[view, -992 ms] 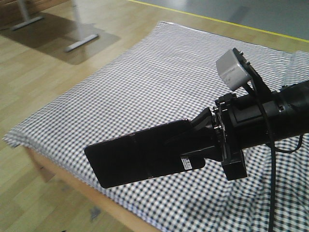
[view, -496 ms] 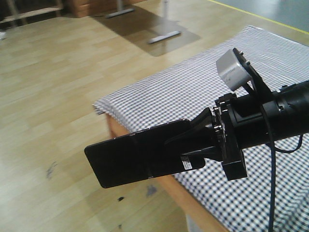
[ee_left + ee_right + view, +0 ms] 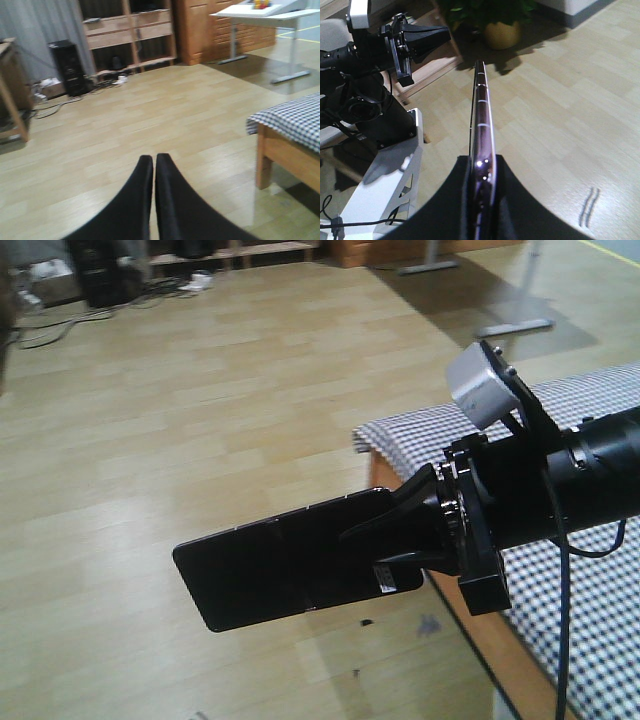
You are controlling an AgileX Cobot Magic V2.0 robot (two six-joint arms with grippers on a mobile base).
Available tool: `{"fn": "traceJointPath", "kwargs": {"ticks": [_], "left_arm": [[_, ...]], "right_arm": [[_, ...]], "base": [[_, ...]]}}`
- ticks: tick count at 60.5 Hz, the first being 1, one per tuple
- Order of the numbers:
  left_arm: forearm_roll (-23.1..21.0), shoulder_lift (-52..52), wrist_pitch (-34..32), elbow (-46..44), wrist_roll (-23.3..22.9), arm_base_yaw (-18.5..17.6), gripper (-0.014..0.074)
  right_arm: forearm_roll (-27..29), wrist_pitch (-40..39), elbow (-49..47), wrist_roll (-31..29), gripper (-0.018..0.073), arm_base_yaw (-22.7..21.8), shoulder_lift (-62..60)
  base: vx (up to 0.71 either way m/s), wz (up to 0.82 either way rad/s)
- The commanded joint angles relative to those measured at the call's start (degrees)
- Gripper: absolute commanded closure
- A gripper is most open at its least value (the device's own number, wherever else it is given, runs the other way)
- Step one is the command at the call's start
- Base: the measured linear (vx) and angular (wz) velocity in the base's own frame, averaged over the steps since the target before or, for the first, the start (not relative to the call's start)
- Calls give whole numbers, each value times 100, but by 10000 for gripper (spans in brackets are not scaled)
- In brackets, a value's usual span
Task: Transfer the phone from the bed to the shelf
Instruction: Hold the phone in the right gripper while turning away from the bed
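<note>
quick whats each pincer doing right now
Left pincer: closed, holding nothing.
Right pincer: closed on one end of the phone.

A white desk (image 3: 265, 12) stands on wooden floor (image 3: 150, 115).

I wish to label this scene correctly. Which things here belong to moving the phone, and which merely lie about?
For the job: phone, held in the right gripper; bed. I cannot tell which unit is the shelf.

Lying about: white desk; black tower case; potted plant; floor cables.
</note>
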Motion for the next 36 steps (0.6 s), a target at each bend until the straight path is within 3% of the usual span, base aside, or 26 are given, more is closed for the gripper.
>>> {"fn": "traceJointPath", "kwargs": {"ticks": [1, 36], "left_arm": [[-52, -64, -416, -127, -33, -34, 595], [-52, -64, -416, -127, -33, -34, 595]], "right_arm": [[532, 431, -148, -6, 561, 9, -182], [532, 431, -148, -6, 561, 9, -182]], "base": [[-17, 67], [-13, 52]]}}
